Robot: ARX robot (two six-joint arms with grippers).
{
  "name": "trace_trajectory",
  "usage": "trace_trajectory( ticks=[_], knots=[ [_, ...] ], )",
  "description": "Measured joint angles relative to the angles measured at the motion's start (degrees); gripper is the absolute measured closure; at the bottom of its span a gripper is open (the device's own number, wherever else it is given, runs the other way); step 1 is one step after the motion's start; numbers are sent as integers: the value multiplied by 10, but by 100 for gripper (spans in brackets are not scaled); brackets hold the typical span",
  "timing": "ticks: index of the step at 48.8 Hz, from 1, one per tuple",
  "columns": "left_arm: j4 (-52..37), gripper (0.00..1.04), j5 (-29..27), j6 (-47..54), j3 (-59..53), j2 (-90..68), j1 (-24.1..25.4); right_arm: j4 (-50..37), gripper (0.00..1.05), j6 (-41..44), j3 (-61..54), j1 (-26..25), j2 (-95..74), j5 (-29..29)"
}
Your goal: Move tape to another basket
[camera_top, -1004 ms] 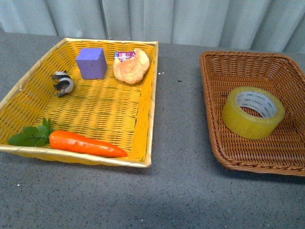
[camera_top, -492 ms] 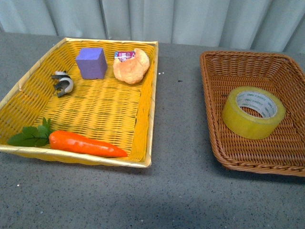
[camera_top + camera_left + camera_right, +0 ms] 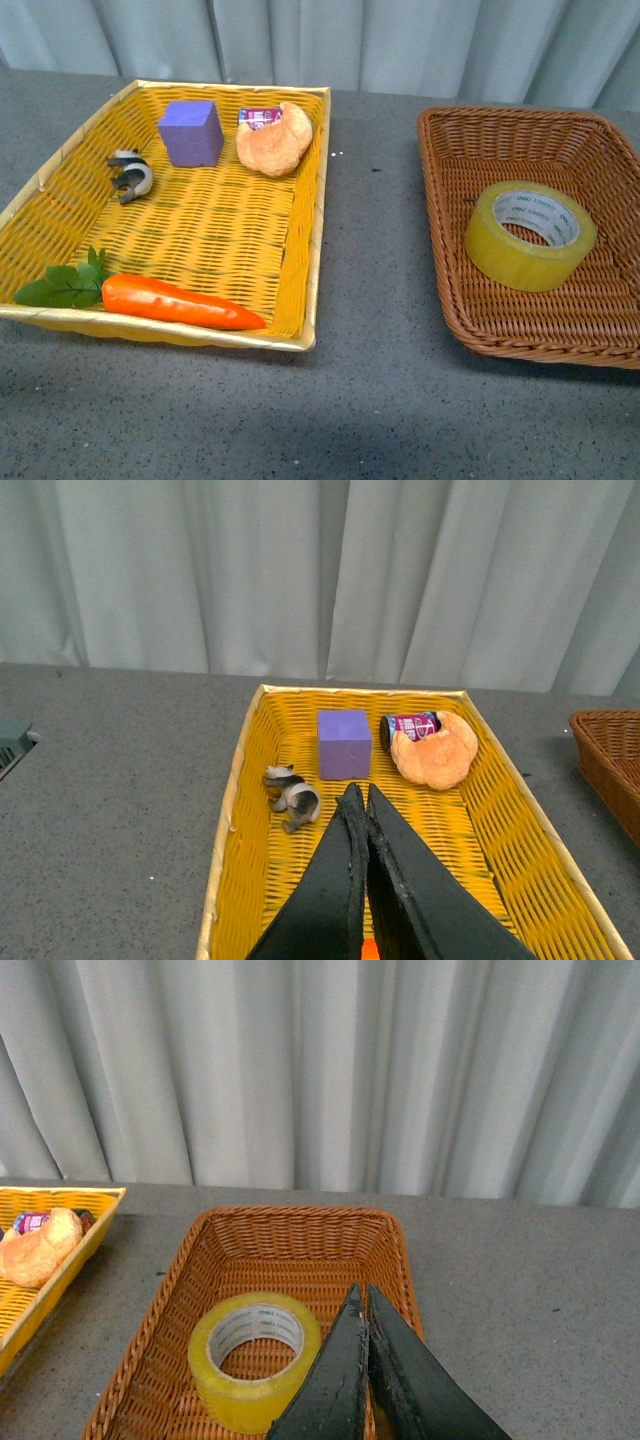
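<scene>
The brown basket (image 3: 450,260) runs off the front view's right edge, and the tape's (image 3: 530,236) core print is too small to read.

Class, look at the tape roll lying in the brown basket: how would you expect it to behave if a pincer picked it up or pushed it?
The tape lies flat on its side, so a push would probably slide it, not roll it. Its thick wound wall suggests it is stiff. Its glossy surface may be slippery.

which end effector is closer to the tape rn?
Right. The right end effector is held shut in front of the brown basket with the tape; the left end effector is shut in front of the yellow basket, with no tape in its view.
</scene>
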State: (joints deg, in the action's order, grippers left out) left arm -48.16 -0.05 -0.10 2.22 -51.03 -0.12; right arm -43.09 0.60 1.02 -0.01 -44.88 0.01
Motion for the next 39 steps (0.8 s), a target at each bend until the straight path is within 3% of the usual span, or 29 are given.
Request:
trace_trajectory(
  ticks=[39],
  knots=[
    [264, 101, 1, 0, -12, 294, 0, 248, 104, 0, -7, 0, 268, 0]
  ],
)
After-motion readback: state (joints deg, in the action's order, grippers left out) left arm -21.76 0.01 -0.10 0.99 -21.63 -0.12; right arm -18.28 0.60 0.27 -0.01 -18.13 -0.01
